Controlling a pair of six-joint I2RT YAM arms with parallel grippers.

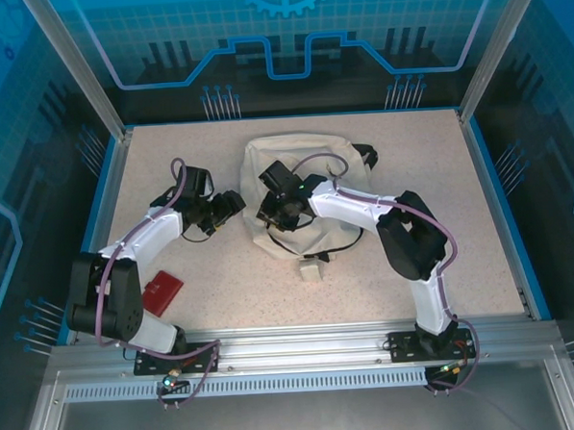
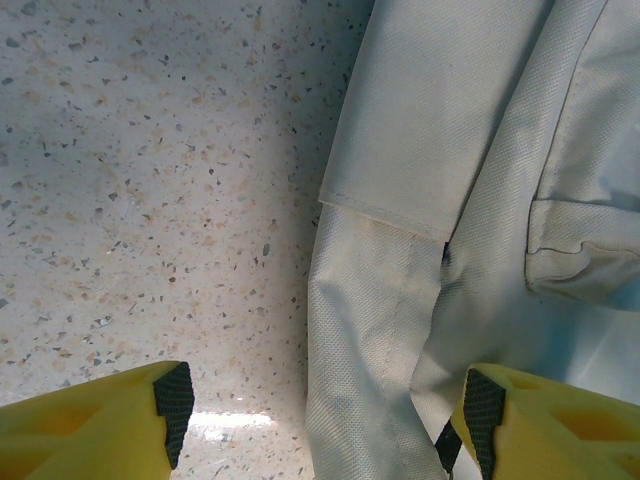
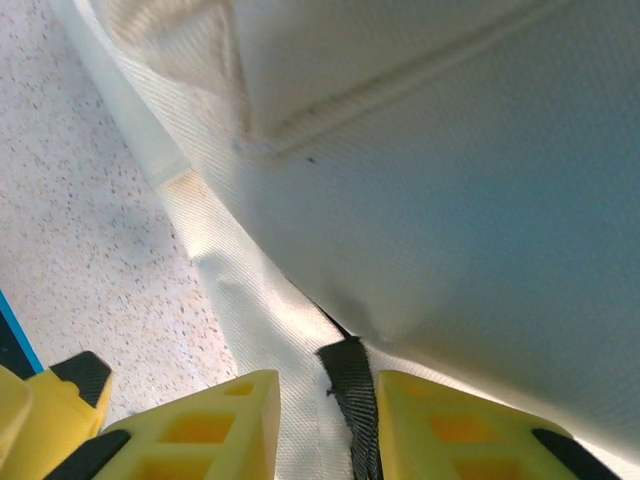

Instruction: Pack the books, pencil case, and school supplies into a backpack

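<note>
The cream-white backpack (image 1: 309, 175) lies in the middle of the table. My left gripper (image 1: 231, 204) sits at its left edge and stands open. Its black pads (image 2: 174, 400) straddle a fold of backpack fabric (image 2: 380, 330), and bare table lies to the left. My right gripper (image 1: 271, 216) is down on the bag's left front. Its yellow fingers (image 3: 215, 415) stand a narrow gap apart, one on each side of a black webbing strap (image 3: 350, 385) and cream fabric, without visibly pinching them. The books are out of view.
A flat red item (image 1: 161, 291) lies on the table beside the left arm's base; I cannot tell what it is. A small beige tag (image 1: 312, 270) dangles at the backpack's near side. Blue rails (image 1: 498, 204) edge the speckled table (image 1: 169, 163).
</note>
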